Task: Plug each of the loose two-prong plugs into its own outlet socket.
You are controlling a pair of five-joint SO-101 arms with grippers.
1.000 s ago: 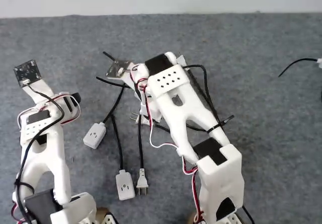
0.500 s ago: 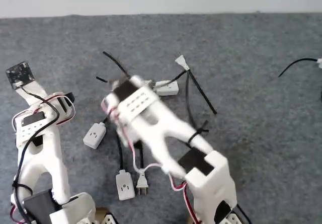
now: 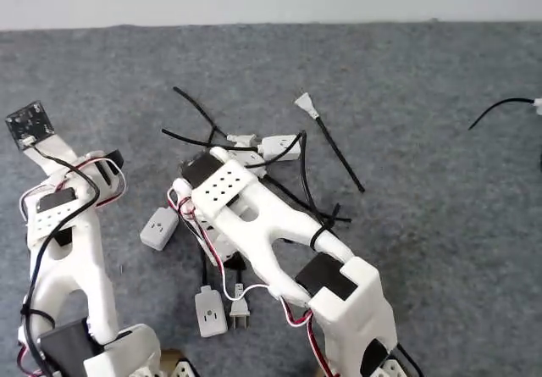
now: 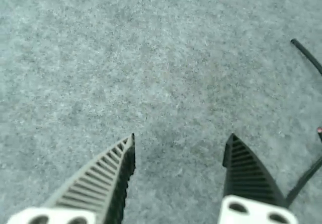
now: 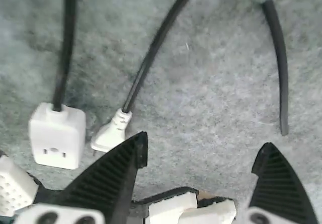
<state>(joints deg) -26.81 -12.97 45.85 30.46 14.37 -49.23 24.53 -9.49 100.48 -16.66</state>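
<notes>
The grey table [image 3: 449,241] runs wide across the shot. The right arm [image 3: 254,220] lies stretched over the middle of it, right on top of a tangle of black cords [image 3: 315,169]. The left arm [image 3: 72,250] stands on its own side, well apart from the tangle.

Left gripper [image 4: 181,138]: jaws spread wide, nothing between them, bare grey table beneath. Right gripper [image 5: 204,156]: jaws wide open too, gripping nothing.

Three white sockets are out there. The far socket [image 3: 279,146] sits beyond the right arm, the left socket [image 3: 158,227] between the two arms, and the near socket [image 3: 210,311] by the arms' bases. Just beside that one lies the near plug [image 3: 240,307], its long axis parallel to the socket. Its prongs aim at the near edge, and its cord runs away under the right arm. The far plug [image 3: 304,102] sits well apart on the far side, cord trailing back toward the right, prongs too small to make out.

In the right wrist view, the close-up socket [image 5: 56,133] shows its slotted face. The close-up plug [image 5: 111,132] lies just beside it, tilted, prongs toward the gripper and cord leading away. It lies outside the gap, next to one jaw's tip. Of the table's plugs, that is the near plug.
</notes>
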